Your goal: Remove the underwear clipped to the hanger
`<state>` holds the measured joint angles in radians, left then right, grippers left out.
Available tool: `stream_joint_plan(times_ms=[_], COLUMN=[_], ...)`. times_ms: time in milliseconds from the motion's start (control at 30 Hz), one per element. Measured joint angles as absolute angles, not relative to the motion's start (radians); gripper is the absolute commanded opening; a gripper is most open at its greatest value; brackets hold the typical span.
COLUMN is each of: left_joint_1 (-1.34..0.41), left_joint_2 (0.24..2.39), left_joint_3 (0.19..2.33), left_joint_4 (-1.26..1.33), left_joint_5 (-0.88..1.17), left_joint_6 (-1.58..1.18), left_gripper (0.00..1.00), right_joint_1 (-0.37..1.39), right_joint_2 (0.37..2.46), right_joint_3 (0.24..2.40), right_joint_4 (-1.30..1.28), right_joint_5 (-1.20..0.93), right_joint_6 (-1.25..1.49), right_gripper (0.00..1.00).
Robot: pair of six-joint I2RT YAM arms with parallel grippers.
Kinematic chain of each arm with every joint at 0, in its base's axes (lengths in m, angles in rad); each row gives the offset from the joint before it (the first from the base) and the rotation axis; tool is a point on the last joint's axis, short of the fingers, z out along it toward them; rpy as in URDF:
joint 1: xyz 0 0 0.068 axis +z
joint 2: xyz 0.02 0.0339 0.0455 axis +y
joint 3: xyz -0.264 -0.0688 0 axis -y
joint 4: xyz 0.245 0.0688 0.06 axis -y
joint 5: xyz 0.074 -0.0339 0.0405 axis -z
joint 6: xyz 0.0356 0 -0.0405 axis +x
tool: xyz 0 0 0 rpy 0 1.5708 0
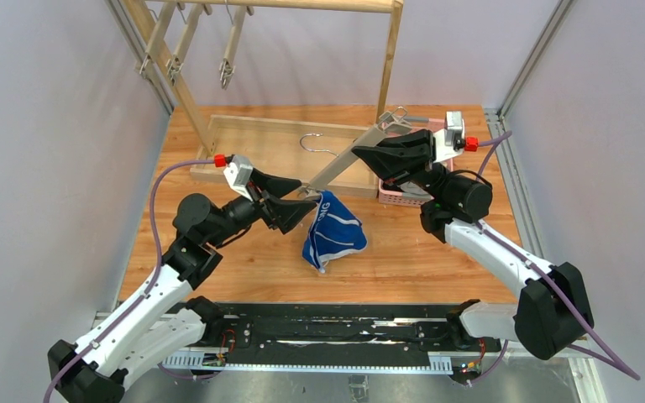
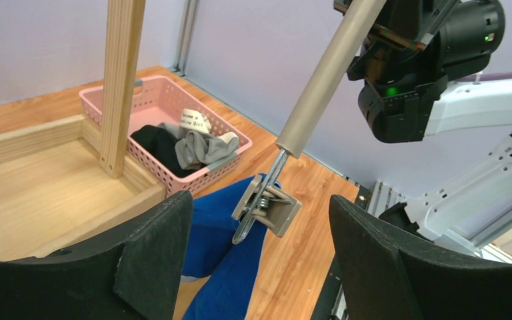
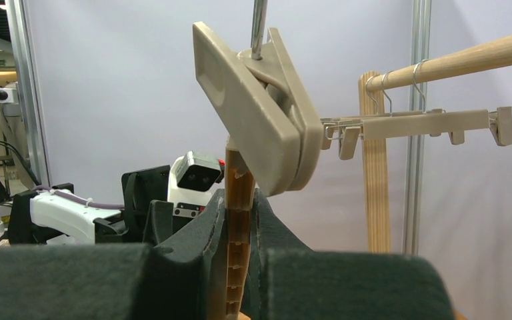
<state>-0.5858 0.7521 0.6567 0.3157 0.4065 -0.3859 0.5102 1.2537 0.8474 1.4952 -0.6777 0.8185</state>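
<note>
The right tool (image 1: 363,155) is closed on the upper part of the long beige plastic hanger (image 1: 344,159) and holds it slanted, so that the bar runs down from this tool toward the left tool (image 1: 298,210). In the right wrist view the bar stands edge-on between the two pads. The beige upper clip (image 3: 260,113) sits just above them and carries nothing.

The left tool is open. Its two black fingers (image 2: 153,257) stand on either side of the small beige lower clip with a metal spring (image 2: 267,212), near it but, as far as I can see, not touching it. The bright blue cloth brief with white markings (image 1: 333,231) hangs from this lower clip, just below and in front of the left tool. Its lower part hangs in the air above the wooden desk (image 1: 403,260).

Beyond the left tool, and under the right tool, is the pink plastic basket (image 2: 220,168). It already contains the black cloth brief (image 2: 153,141) and the grey cloth brief (image 2: 203,150).

I judge that two of the three pieces are done and that the step in hand is to free the last one. For the next move the left tool probably has to close on the wings of the lower clip, squarely, so that the spring opens. The right tool must keep the hanger firm, otherwise the bar can turn and the clip can slip out from between the fingers.
</note>
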Motion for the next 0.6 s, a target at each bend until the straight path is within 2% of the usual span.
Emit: stream_joint_plan(times_ms=[133,233,367,467,500,600], left_joint_1=[-0.586,-0.586,-0.586,-0.587,-0.588,-0.591], left_joint_2=[0.764,0.789,0.833,0.856,0.860,0.863], left_joint_3=[0.645,0.645,0.645,0.648,0.649,0.651], left_joint_4=[0.319,0.336,0.368,0.394,0.399,0.411], left_joint_5=[0.394,0.395,0.416,0.444,0.452,0.484], left_joint_6=[-0.385,-0.389,-0.403,-0.409,-0.410,-0.402], left_gripper=[0.78,0.67,0.41,0.10,0.04,0.00], right_joint_1=[0.510,0.510,0.510,0.510,0.509,0.505], right_joint_2=[1.254,1.254,1.254,1.255,1.256,1.255], right_joint_3=[0.843,0.842,0.842,0.840,0.840,0.839], right_joint_4=[1.495,1.495,1.494,1.489,1.489,1.495], right_joint_5=[-0.678,-0.678,-0.678,-0.675,-0.672,-0.645], right_joint_6=[0.819,0.819,0.818,0.815,0.815,0.822], right_gripper=[0.00,0.01,0.01,0.01,0.01,0.01])
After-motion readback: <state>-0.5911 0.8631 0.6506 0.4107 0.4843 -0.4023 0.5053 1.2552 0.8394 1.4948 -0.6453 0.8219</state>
